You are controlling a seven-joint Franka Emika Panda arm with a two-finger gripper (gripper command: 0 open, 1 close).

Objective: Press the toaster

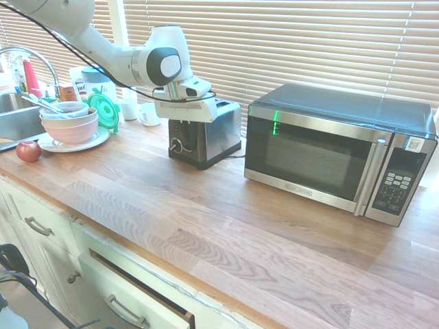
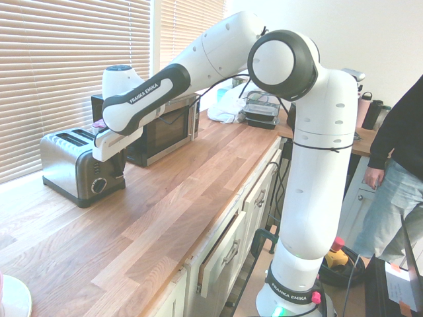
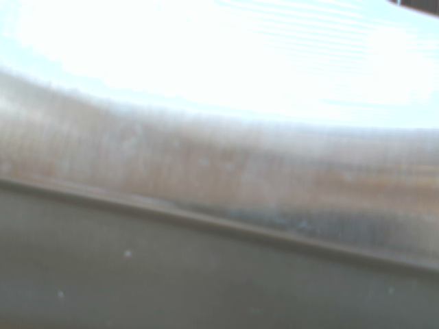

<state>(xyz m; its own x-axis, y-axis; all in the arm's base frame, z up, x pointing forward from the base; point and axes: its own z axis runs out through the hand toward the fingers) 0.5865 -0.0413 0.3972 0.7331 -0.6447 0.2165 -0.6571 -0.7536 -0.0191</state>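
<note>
Gripper (image 1: pixel 180 122) points down, jaws together, right at the black lever end of the toaster (image 1: pixel 212 133). The toaster sits right next to the jaws on the wooden counter (image 1: pixel 226 226), microwave (image 1: pixel 336 154) just beside.

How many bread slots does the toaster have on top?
2. The toaster has two parallel slots side by side along its top; the arm covers their lever-end part.

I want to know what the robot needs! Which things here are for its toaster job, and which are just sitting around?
For the job:
toaster
gripper, shut, at the toaster's black end panel

Just lying about:
microwave
apple
stacked bowls on a plate
sink
green lid
white cups
</note>
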